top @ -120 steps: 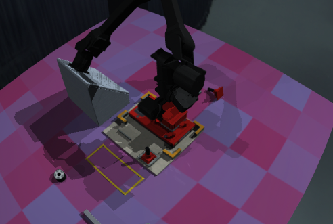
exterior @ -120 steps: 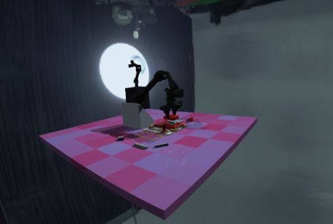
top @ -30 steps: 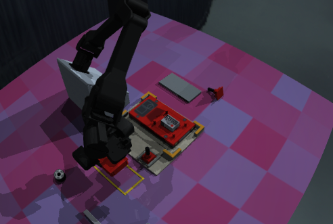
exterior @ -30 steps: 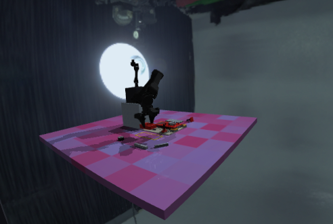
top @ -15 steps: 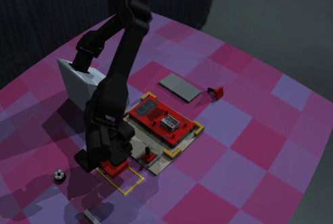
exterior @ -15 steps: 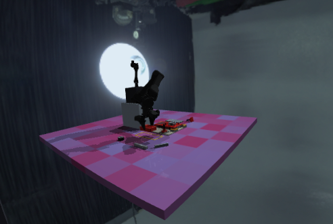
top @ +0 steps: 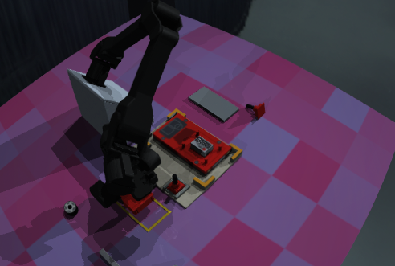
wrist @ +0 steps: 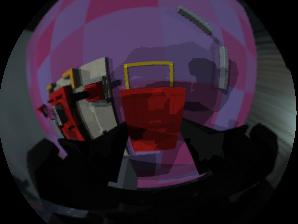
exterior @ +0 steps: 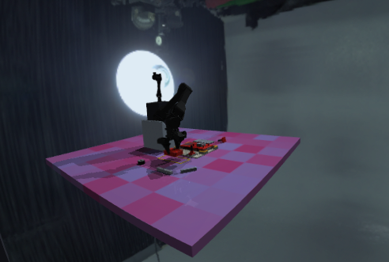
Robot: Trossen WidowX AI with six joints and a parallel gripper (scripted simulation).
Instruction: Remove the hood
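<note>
The hood, a red block [top: 138, 206] [exterior: 174, 153] [wrist: 154, 112], is between the two black fingers of my gripper [top: 129, 197] [wrist: 153, 121], which is shut on it. The hood is off the car and low over the table; whether it touches the table is unclear. The marked area is a yellow outline [top: 159, 221] [wrist: 148, 64]. In both the top view and the wrist view the hood covers one end of it, and the other end shows beyond the hood. The red toy car body [top: 213, 161] lies to one side, with a grey engine block [top: 201, 145] on top.
The car lies on a beige board [top: 186, 201] with orange corner brackets. A red piece with a black post [top: 176, 186] stands on the board near the outline. A white box [top: 86, 105], a wheel [top: 70, 207], a grey plate [top: 213, 103] and grey bars [wrist: 223, 67] stand or lie around.
</note>
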